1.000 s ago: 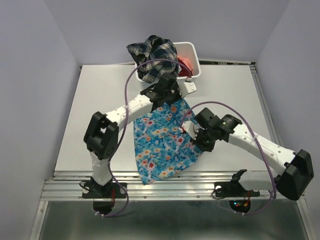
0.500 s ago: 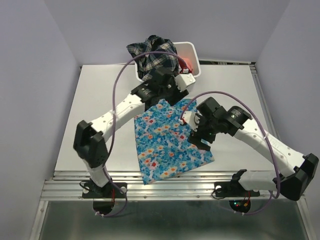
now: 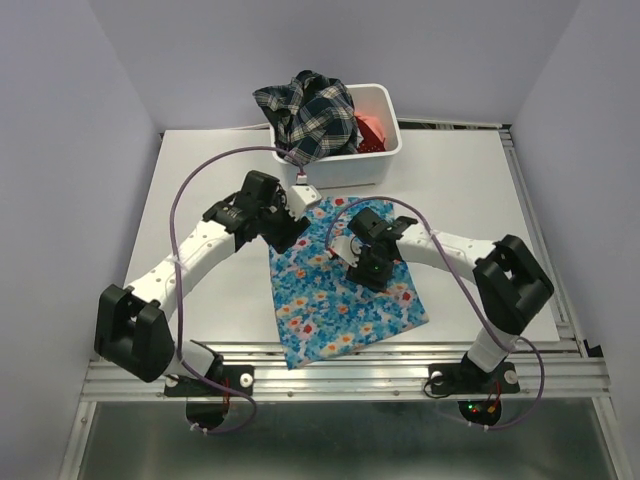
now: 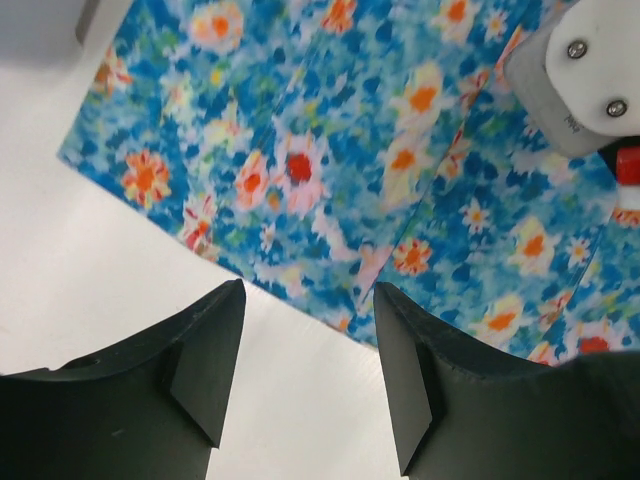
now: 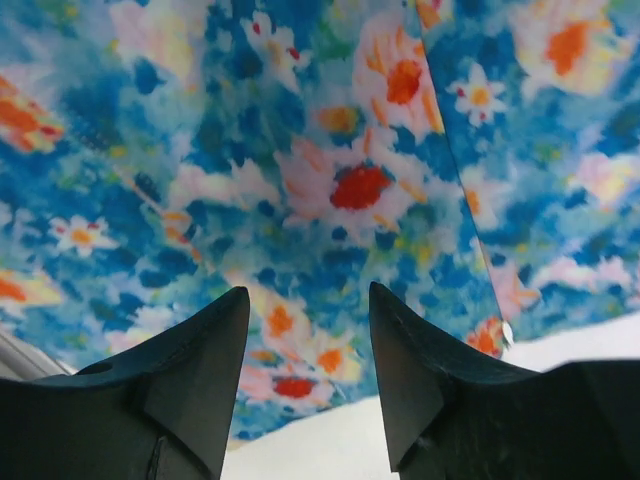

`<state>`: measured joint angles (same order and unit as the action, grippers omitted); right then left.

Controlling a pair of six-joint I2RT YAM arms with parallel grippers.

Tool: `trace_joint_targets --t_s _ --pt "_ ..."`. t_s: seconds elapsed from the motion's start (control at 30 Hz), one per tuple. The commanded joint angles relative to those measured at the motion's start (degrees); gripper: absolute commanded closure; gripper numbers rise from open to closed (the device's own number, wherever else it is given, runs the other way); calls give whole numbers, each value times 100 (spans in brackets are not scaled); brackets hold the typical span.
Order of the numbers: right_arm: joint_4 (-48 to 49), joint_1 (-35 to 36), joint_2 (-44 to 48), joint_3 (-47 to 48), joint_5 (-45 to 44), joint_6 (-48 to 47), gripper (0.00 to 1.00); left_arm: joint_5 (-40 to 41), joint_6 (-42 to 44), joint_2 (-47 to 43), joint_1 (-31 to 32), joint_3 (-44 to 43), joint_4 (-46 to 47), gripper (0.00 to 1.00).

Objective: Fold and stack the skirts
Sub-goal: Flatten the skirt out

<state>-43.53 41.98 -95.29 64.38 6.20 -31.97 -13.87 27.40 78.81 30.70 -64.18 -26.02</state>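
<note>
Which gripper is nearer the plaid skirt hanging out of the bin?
Left. The left gripper hovers open over the far-left edge of the floral skirt, a little short of the plaid skirt; the right gripper is farther away, over the floral skirt's middle.

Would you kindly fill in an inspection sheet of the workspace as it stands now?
Surface: white table, no spills seen.
Job's things: blue floral skirt lies flat on the table; plaid skirt hangs over the rim of the white bin; coral-red skirt inside the bin.
Clutter: nothing seen.
Grippers: left pincer open over the blue floral skirt's edge, holding nothing; right pincer open above the same skirt, holding nothing.
Cables: purple cables loop freely above both arms.
Surroundings: lavender walls on three sides; metal rail at the near edge.
</note>
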Motion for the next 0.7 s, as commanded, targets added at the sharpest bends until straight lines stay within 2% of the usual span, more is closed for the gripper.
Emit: trace_joint_targets --t_s 0.0,0.13,0.3,0.47,0.67 --pt "503 -14 -411 -127 171 -152 44 -424 99 -269 -292 107 -61 35" --pt "153 -14 -789 -312 566 -284 49 -389 231 -103 -301 300 35 35" --pt "-287 -14 -904 -479 1471 -363 51 -178 731 486 -301 634 290 38" --pt "-771 232 -685 -611 2419 -442 52 -221 1048 1135 -292 644 361 39" --pt "-631 452 -167 -778 2852 -73 51 -371 1479 1445 -108 1003 150 45"
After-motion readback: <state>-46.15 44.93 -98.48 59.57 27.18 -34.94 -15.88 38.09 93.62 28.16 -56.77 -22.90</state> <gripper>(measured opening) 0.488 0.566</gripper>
